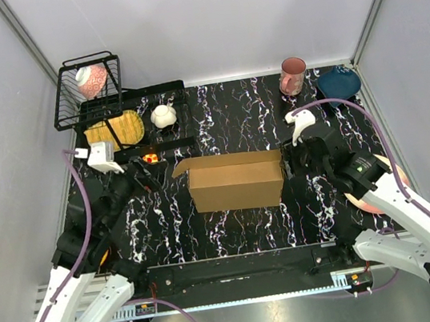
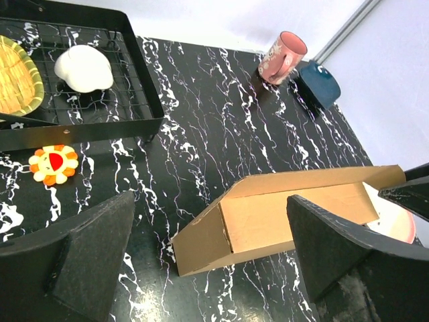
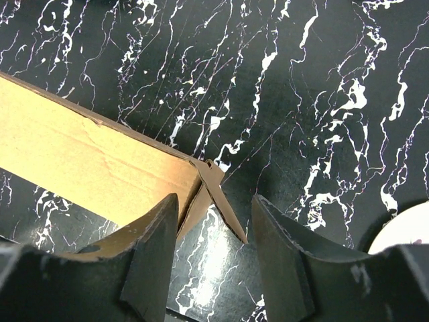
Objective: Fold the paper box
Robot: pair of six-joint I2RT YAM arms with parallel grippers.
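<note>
The box [image 1: 234,181] looks light, stiff but creasable, best pinched at its right flap [image 3: 214,180], which the right gripper [image 3: 214,255] straddles unclamped; the left gripper [image 2: 211,255] gapes empty.

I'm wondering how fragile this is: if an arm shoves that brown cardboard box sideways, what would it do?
The paper box looks hollow and thin-walled, so probably light and apt to slide on the smooth tabletop. Its open end flap stands loose, so it would likely bend before the body moves.
</note>
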